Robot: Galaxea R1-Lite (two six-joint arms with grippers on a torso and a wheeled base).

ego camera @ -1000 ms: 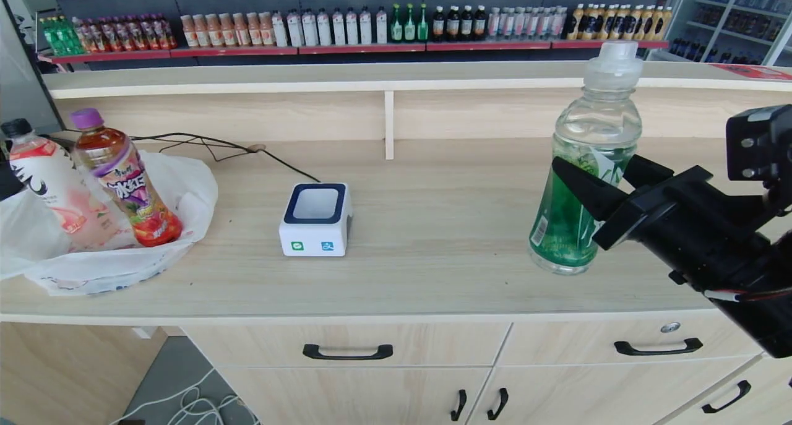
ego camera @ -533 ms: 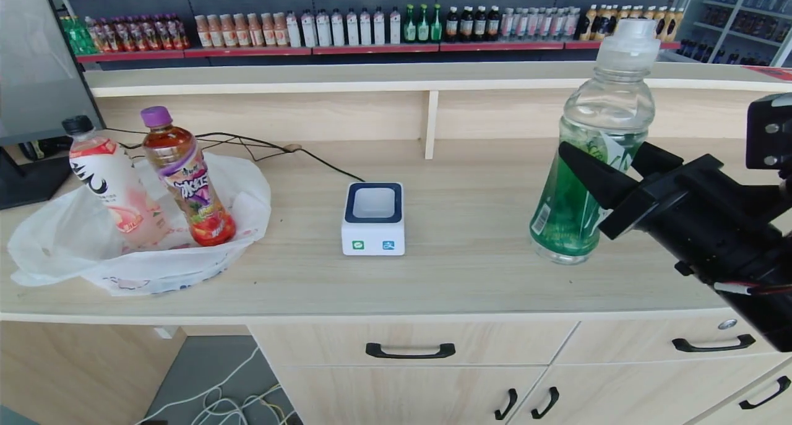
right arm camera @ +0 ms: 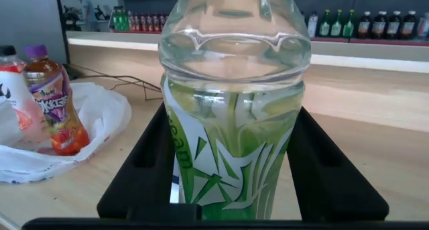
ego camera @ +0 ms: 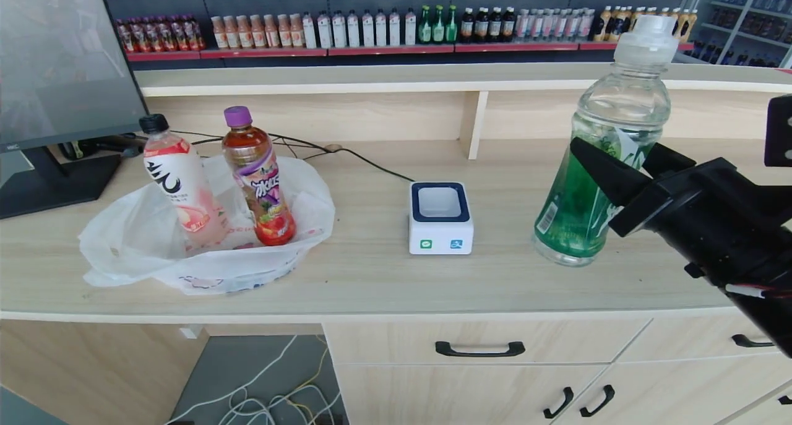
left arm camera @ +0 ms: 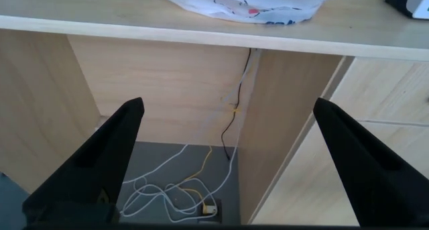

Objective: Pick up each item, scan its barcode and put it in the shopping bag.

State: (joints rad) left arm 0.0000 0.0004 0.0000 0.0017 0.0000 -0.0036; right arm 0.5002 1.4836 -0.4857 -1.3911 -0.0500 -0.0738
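Your green bottle (ego camera: pixel 572 221) is at the right end of the table (ego camera: pixel 383 283), at 3 o'clock from the scanner (ego camera: pixel 440 218) and well apart from it. It is near upright with a slight lean and a clear cap on top. A barcode patch shows low on the label, on the side toward the scanner. The base is held up above the table top.

Your right claw (ego camera: pixel 611 145) comes in from 4 o'clock and is clamped on the bottle at mid-label. The right wrist view has the bottle filling the gap, with both fingers (right arm camera: pixel 144 163) against the label.

Your left claw (left arm camera: pixel 228 156) is spread wide with nothing in it. It sits in front of the table, a little above table-top height, and faces the open bay with loose cables (left arm camera: pixel 181 190) on the floor.

The shopping bag (ego camera: pixel 124 252) is at 9 o'clock from the scanner, white and slumped open. In it are a pink bottle (ego camera: pixel 179 190) with a black cap and a tea bottle (ego camera: pixel 257 177) with a purple cap, both leaning. A cord (ego camera: pixel 371 162) runs from the scanner toward 10 o'clock. A monitor (ego camera: pixel 55 60) stands at the bag's 11 o'clock. A drinks shelf (ego camera: pixel 396 29) lines the back wall at 12 o'clock.
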